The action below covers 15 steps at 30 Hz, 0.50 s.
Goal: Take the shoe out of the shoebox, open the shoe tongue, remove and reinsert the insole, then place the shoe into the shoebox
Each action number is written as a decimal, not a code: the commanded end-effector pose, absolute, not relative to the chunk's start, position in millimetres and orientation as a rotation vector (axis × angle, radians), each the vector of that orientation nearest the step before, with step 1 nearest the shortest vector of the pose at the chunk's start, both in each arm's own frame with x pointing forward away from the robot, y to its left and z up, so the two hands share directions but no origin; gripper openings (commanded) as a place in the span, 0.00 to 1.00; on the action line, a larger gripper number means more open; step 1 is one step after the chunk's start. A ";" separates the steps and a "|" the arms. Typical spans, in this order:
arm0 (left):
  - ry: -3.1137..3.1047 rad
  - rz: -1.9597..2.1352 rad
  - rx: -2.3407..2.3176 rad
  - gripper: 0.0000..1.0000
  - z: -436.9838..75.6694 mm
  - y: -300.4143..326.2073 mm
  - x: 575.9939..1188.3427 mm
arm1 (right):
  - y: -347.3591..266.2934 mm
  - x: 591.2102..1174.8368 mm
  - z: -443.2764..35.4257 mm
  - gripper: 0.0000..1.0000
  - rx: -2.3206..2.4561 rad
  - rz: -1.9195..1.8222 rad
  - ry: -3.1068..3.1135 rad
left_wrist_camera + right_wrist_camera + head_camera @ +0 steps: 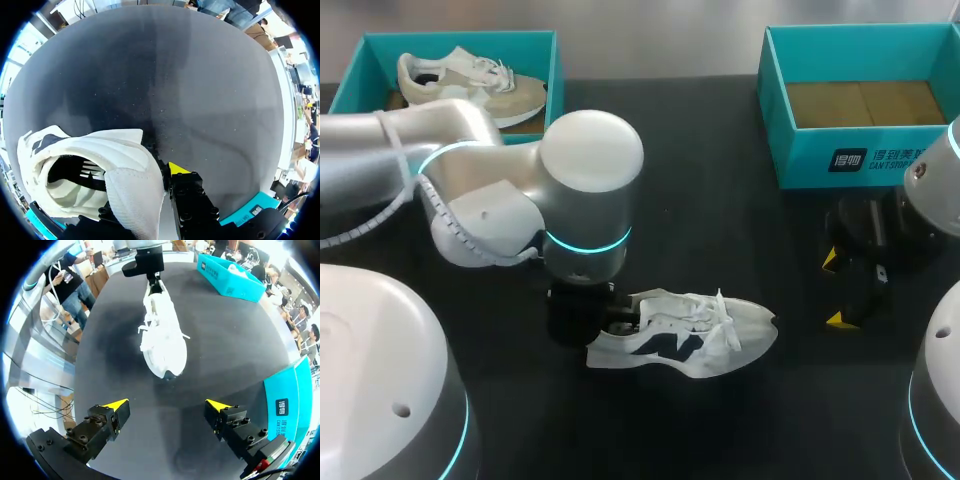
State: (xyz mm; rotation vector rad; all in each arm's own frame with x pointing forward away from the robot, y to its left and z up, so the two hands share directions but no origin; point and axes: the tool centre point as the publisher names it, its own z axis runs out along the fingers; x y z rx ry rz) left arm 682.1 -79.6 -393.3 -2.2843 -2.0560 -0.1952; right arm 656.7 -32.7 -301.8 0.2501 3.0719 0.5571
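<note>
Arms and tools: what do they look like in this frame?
Left arm and right arm: rounded silver-white shells with glowing cyan joint rings; a white coiled cable runs along the left one. Left tool and right tool: black bolted fingers with yellow wedge tips.

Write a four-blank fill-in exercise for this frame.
The white shoe lies on the ___. The left gripper grips the shoe at its ___. The right gripper is ___, holding nothing. The shoebox beside the right gripper is ___.
Missing: table; heel; open; empty.
</note>
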 end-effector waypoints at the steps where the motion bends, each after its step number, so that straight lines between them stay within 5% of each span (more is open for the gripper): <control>1: -2.053 -0.188 -2.281 0.00 -397.9 -82.1 684.0 | -32.0 655.9 -302.9 1.00 0.252 0.553 3.070; 5: -2.055 -0.180 -2.280 0.00 -397.8 -82.2 684.5 | -32.0 655.9 -302.9 1.00 0.252 0.553 3.070; 11: -2.050 -0.173 -2.274 0.51 -399.8 -82.7 684.1 | -32.0 655.9 -302.9 1.00 0.252 0.553 3.070; 13: -2.056 -0.161 -2.281 0.97 -399.3 -82.7 683.6 | -32.0 655.9 -302.9 1.00 0.252 0.553 3.070; 15: -2.072 -0.138 -2.289 1.00 -397.2 -82.5 683.0 | -32.0 655.9 -302.9 1.00 0.252 0.553 3.070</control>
